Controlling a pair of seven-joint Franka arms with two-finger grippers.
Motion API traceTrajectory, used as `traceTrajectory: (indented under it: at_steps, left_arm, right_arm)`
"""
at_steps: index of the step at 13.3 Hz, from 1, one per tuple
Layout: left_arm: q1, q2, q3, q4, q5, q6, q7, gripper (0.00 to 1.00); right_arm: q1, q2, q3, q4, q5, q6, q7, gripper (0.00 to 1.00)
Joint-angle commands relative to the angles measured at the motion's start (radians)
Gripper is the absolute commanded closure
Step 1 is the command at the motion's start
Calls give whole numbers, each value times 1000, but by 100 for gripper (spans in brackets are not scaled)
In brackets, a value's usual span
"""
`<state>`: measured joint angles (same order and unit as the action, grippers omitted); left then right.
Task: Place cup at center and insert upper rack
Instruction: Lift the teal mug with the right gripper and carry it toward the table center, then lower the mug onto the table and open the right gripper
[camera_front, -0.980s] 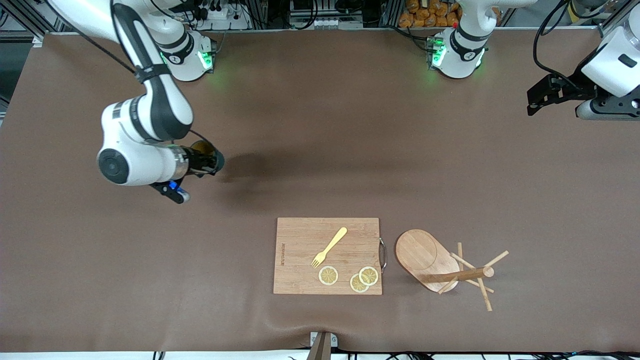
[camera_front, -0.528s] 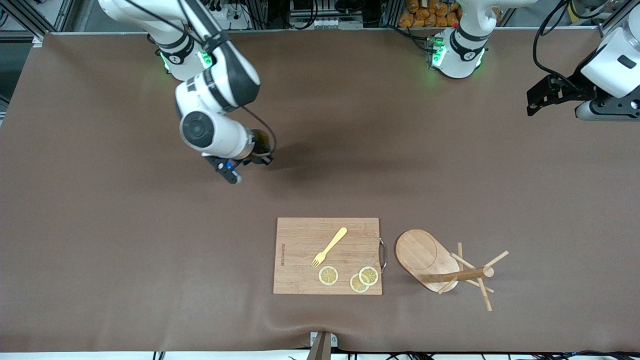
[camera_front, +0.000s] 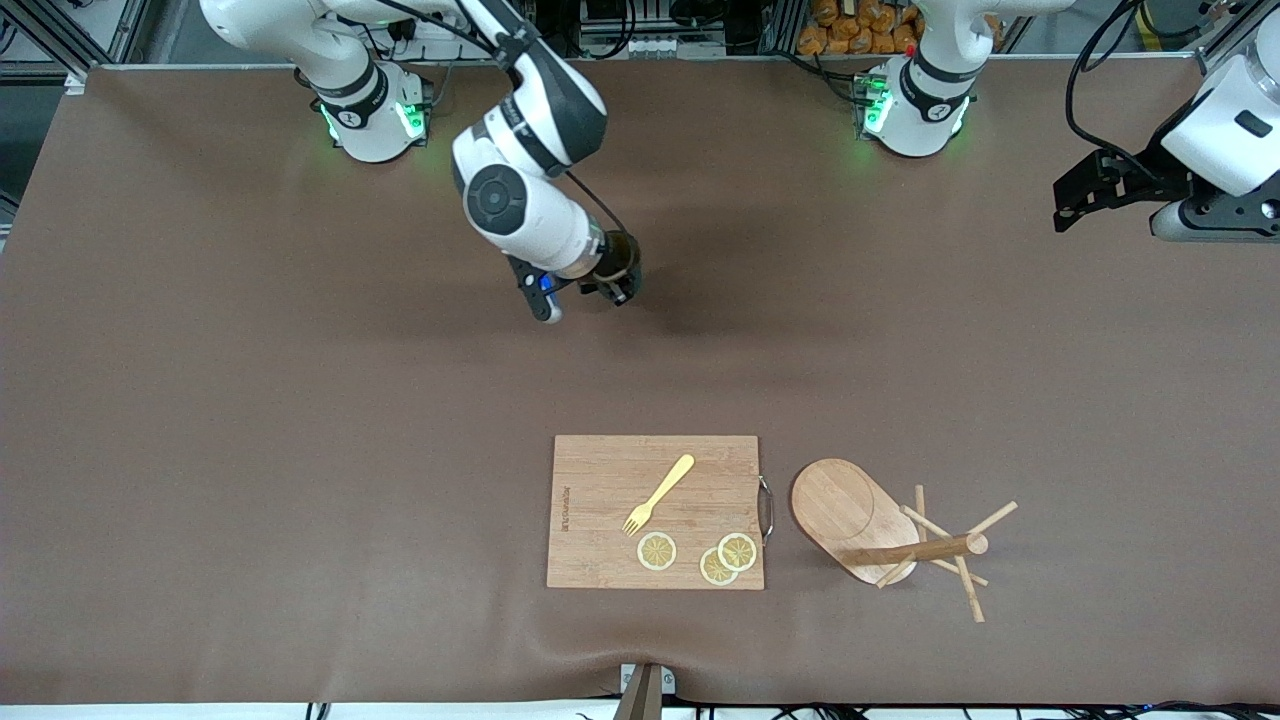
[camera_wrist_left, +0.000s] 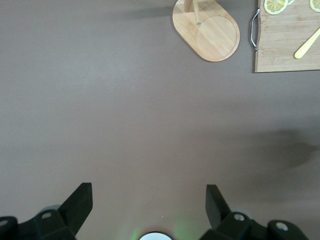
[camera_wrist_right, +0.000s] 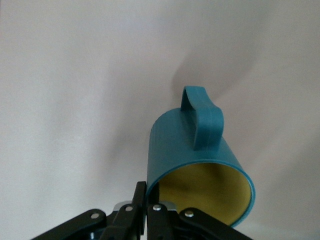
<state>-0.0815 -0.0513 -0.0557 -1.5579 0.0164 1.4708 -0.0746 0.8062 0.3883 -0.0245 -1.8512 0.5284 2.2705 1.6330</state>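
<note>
1. Your small teal-green ribbed cup (camera_front: 620, 262), with its side handle and yellowish inside, hangs in the air over the bare brown table (camera_front: 300, 480), toward the edge where the arm bases stand and a little to the right arm's side of the middle.
2. Your right gripper (camera_front: 612, 285) has its fingers closed on the cup's rim, one inside and one outside the wall; the right wrist view shows the cup (camera_wrist_right: 197, 165) tipped, handle uppermost.
3. Your light wooden mug tree (camera_front: 880, 530), with oval base, central post and thin pegs, stands upright near the table's camera-side edge, toward the left arm's end.
4. Just beside it, toward the right arm's end, sits the rectangular wooden cutting board (camera_front: 600, 480), carrying a yellow fork (camera_front: 658, 494) and three lemon slices (camera_front: 700, 555).
5. Your left gripper (camera_front: 1085, 195) waits over the table's corner at the left arm's end, its fingers (camera_wrist_left: 80, 202) spread wide and holding nothing.
</note>
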Motion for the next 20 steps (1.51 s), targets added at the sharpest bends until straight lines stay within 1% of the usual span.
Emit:
traceTrajectory:
  at_steps: [1, 3, 5, 8, 10, 15, 18, 19, 20]
  left_arm:
    - [3, 2, -3, 7, 5, -9, 13, 0]
    - [3, 2, -3, 7, 5, -9, 12, 0]
    - [3, 2, -3, 7, 5, -9, 12, 0]
    - [5, 2, -3, 7, 5, -9, 15, 0]
    - [5, 2, -3, 7, 5, -9, 15, 0]
    - [3, 2, -3, 4, 5, -9, 15, 0]
    - [5, 4, -3, 2, 5, -9, 15, 0]
    - [3, 4, -3, 2, 7, -9, 15, 0]
    - [3, 4, -3, 2, 5, -9, 13, 0]
  right_arm:
    - [51, 69, -14, 49, 25, 72, 109, 100]
    - [70, 102, -14, 81, 27, 95, 174, 100]
    - [131, 150, -15, 104, 25, 157, 235, 100]
    - [142, 188, -14, 125, 25, 181, 246, 100]
    - [156, 196, -15, 124, 27, 213, 248, 100]
    - [160, 196, -15, 124, 25, 211, 258, 100]
    - [162, 213, -15, 124, 25, 211, 258, 100]
    - [162, 215, -15, 124, 25, 211, 258, 99]
    - [162, 215, -15, 124, 24, 208, 258, 93]
